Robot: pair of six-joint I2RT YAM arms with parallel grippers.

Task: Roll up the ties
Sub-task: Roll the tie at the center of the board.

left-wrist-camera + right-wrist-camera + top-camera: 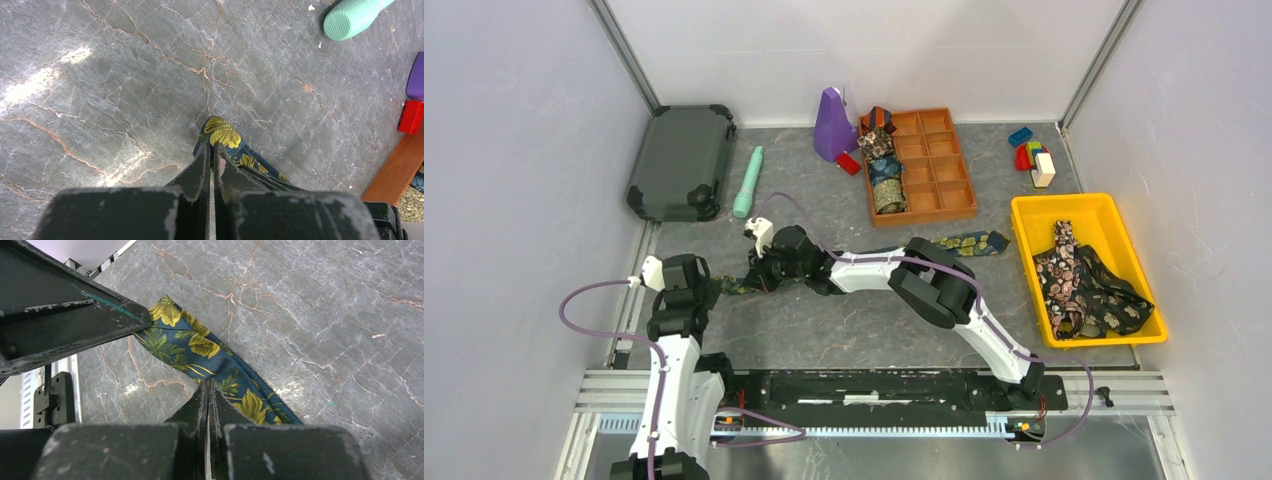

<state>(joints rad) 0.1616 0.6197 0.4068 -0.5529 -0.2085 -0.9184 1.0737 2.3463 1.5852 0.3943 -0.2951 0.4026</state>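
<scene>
On the tabletop (125,75), my left pincer (212,150) pinches the navy-gold tie (223,133) at its tip; my right pincer (207,389), shut, touches it just beside, likely to start the roll.

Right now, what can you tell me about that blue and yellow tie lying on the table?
The tie is navy fabric patterned with gold flowers and leaves. It lies flat and unrolled on the grey table, wide end toward the yellow bin. The left gripper pinches its narrow tip; the right gripper, shut, touches it close by.
</scene>
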